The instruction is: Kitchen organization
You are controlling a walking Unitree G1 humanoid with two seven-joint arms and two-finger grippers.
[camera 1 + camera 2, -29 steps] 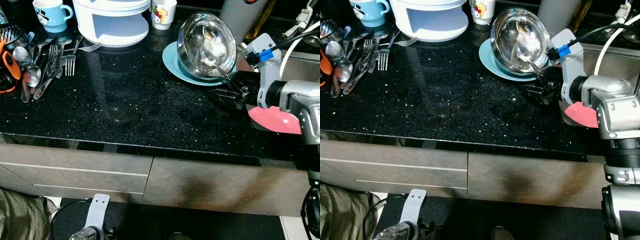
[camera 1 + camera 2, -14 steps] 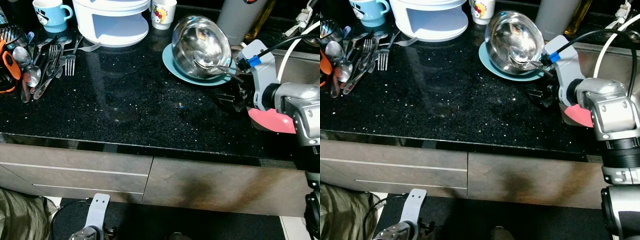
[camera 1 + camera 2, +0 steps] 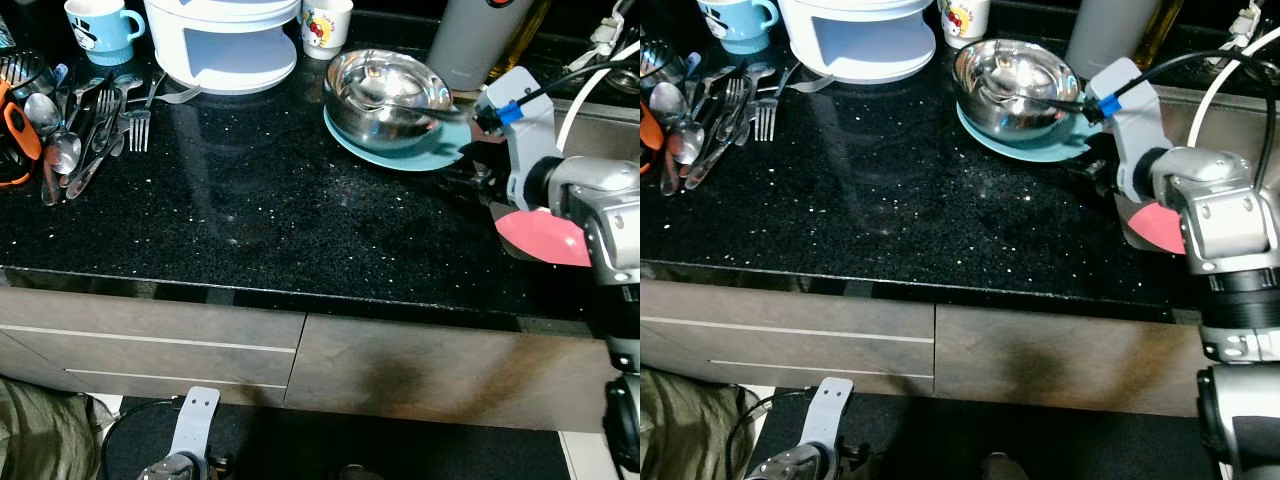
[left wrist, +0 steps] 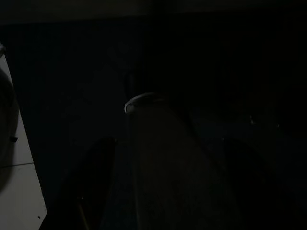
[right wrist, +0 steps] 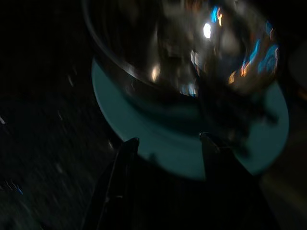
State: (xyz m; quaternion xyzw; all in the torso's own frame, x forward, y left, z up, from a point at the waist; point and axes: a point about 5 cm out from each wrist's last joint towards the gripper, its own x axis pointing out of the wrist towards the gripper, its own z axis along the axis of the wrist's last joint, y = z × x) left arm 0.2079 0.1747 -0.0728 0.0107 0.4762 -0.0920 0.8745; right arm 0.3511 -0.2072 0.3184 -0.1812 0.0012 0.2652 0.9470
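A shiny steel bowl (image 3: 388, 92) sits upright on a teal plate (image 3: 400, 152) at the back right of the black counter (image 3: 260, 210). My right gripper (image 3: 460, 140) is at the bowl's right side, low over the plate's edge. In the right wrist view, which is blurred, the right gripper (image 5: 166, 141) is open. Its two black fingertips (image 5: 125, 146) stand apart over the teal plate (image 5: 177, 153), just short of the bowl (image 5: 182, 52). My left arm (image 3: 190, 430) hangs idle below the counter. Its wrist view is very dark, and the fingers (image 4: 96, 177) faintly show spread.
Loose forks and spoons (image 3: 80, 130) lie at the far left. A blue mug (image 3: 100, 25), a white domed container (image 3: 225, 40), a cartoon cup (image 3: 327, 22) and a grey bottle (image 3: 470, 40) line the back. A pink plate (image 3: 545, 238) lies in the sink (image 3: 600, 125).
The bowl stood tilted on its edge, its opening facing me; it has come down flat onto the teal plate. My right gripper shifted slightly towards the back.
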